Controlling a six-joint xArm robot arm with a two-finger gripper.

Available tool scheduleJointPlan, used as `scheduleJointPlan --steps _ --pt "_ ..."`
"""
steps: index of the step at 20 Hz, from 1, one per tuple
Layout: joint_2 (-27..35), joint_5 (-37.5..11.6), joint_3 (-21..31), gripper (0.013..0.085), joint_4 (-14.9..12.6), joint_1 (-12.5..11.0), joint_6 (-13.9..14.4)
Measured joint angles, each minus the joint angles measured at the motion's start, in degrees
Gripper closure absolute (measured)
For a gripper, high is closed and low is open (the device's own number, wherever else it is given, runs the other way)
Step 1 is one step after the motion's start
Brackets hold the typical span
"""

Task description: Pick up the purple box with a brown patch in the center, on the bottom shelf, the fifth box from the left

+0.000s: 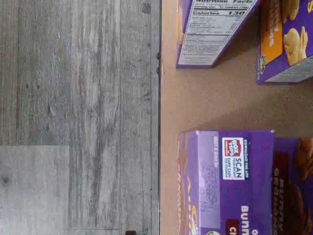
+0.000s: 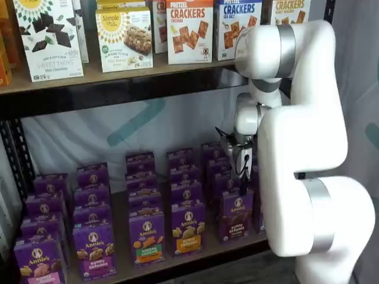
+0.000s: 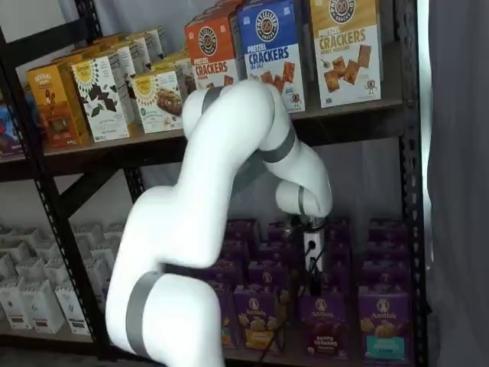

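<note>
The purple box point(image 2: 236, 216), an Annie's carton with brown bunny crackers and a brown band, stands upright in the front row of the bottom shelf point(image 2: 198, 255). It shows in both shelf views point(image 3: 324, 321). The wrist view looks down on its top flap point(image 1: 234, 176), with the brown front beside it. My gripper point(image 2: 243, 188) hangs just above the box's top, also seen in a shelf view point(image 3: 312, 277). Its black fingers show side-on with no plain gap, and nothing is in them.
A yellow-orange band carton point(image 2: 188, 229) stands left of the box and a teal band carton point(image 3: 382, 327) on its other side. More purple cartons fill the rows behind. The upper shelf point(image 2: 118, 80) holds cracker boxes. The grey plank floor point(image 1: 73, 98) lies beyond the shelf board's edge point(image 1: 168, 107).
</note>
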Motion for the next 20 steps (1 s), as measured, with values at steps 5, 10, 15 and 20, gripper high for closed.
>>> scheduleJointPlan --steps 5,10,15,20 --pt "-0.25 -3.45 2.09 0.013 -4.59 0.41 4.26" --pt "0.36 -3.58 2.04 0.013 -4.5 0.55 4.32" --pt "0.79 -2.08 1.0 0.013 -4.11 -0.17 3.3" --pt "2.86 -1.11 -1.32 0.013 -4.01 -0.23 3.16"
